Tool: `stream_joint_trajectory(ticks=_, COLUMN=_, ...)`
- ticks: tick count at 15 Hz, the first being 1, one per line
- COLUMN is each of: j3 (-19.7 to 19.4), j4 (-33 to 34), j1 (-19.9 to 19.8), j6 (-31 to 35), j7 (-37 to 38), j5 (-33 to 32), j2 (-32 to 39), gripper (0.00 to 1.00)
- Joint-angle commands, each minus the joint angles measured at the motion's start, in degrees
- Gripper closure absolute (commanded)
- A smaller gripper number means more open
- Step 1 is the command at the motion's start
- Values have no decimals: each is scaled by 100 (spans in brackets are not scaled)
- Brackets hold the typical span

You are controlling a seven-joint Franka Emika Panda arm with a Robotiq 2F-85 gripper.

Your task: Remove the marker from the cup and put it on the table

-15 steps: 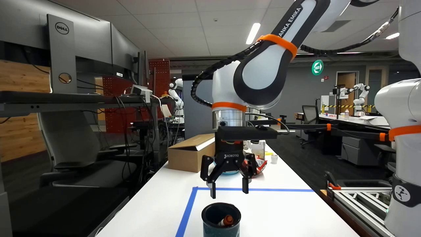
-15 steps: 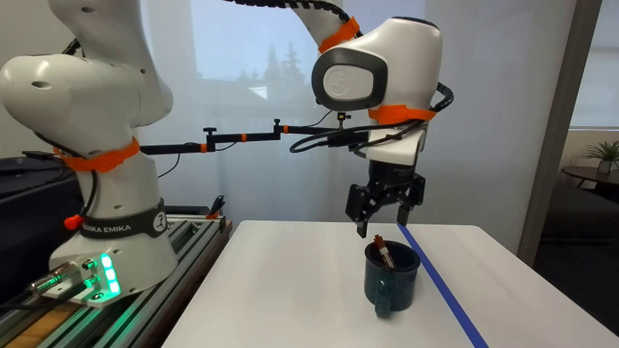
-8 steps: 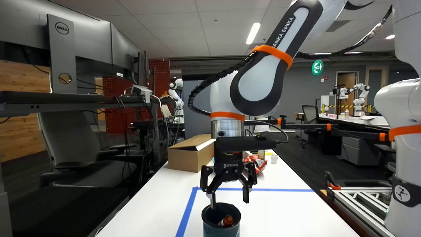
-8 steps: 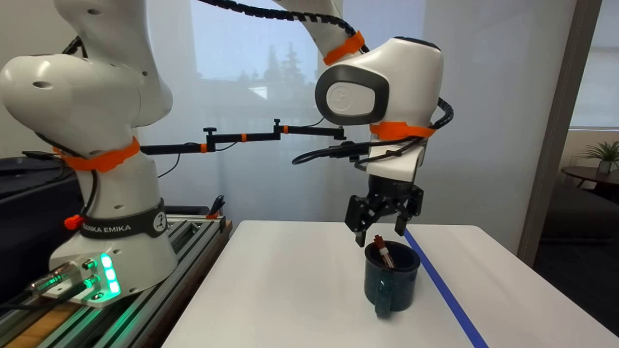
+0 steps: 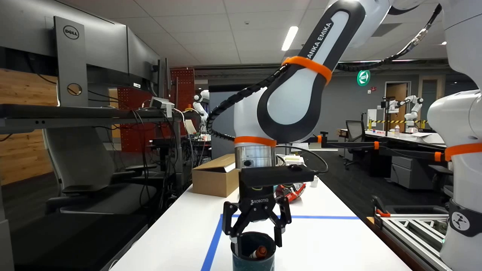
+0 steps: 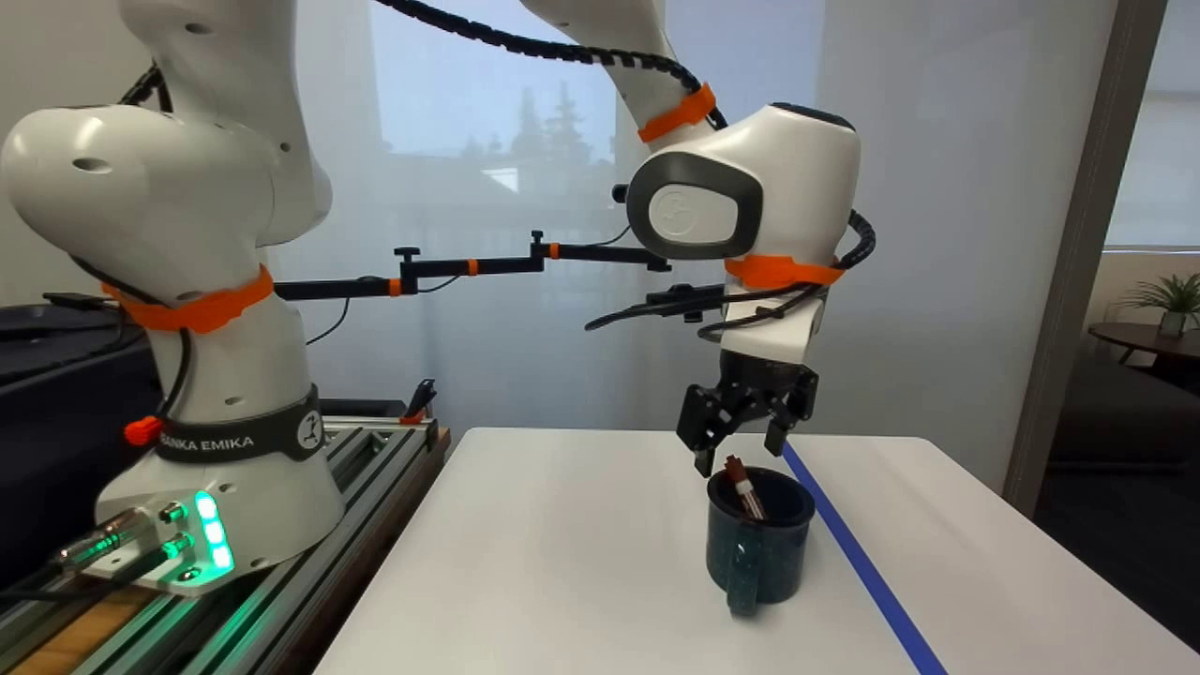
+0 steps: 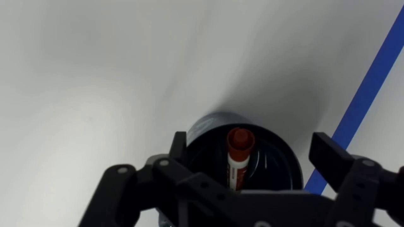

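The marker (image 6: 745, 486) has a dark red cap end and a white and red body. It leans inside the dark blue-green cup (image 6: 786, 562), cap end up near the rim. The cup stands upright on the white table (image 6: 562, 544). In an exterior view the marker (image 5: 260, 252) shows inside the cup (image 5: 253, 265), which the frame's edge cuts off. My gripper (image 6: 740, 452) is open and empty above the cup. It also shows in an exterior view (image 5: 258, 242). In the wrist view the gripper (image 7: 250, 143) has its fingers apart on either side of the marker (image 7: 239, 151), not touching it.
Blue tape (image 6: 862, 562) runs along the table beside the cup. A cardboard box (image 5: 216, 177) and a red packet (image 5: 292, 192) stand at the table's far end, with a small white cup (image 5: 314, 182) by the edge.
My gripper has come down toward the cup with its fingers still apart, then shifted a little sideways. The cup and marker have not moved.
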Motion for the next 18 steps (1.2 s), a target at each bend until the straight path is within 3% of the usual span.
stream_joint_trajectory(ticks=1, j3=23, j4=171, j1=89, j6=103, j7=-120, j5=238, j2=160, gripper=26)
stream_joint_trajectory(ticks=4, j3=4, j4=240, j1=98, j6=83, j7=-101, j5=238, j2=190, gripper=51)
stream_joint_trajectory(ticks=5, j3=1, j4=259, j1=98, j6=87, j7=-103, j5=231, j2=196, gripper=54)
stream_joint_trajectory(ticks=7, j3=-1, j4=289, j1=96, j6=82, j7=-107, j5=233, j2=189, gripper=74)
stream_joint_trajectory(ticks=10, j3=-5, j4=336, j1=93, j6=63, j7=-109, j5=227, j2=180, gripper=96)
stream_joint_trajectory(ticks=11, j3=-6, j4=342, j1=102, j6=63, j7=-104, j5=206, j2=159, gripper=100)
stream_joint_trajectory(ticks=12, j3=-3, j4=342, j1=109, j6=35, j7=-94, j5=200, j2=121, gripper=96)
stream_joint_trajectory(ticks=18, j3=-15, j4=323, j1=131, j6=22, j7=-85, j5=124, j2=-56, gripper=95)
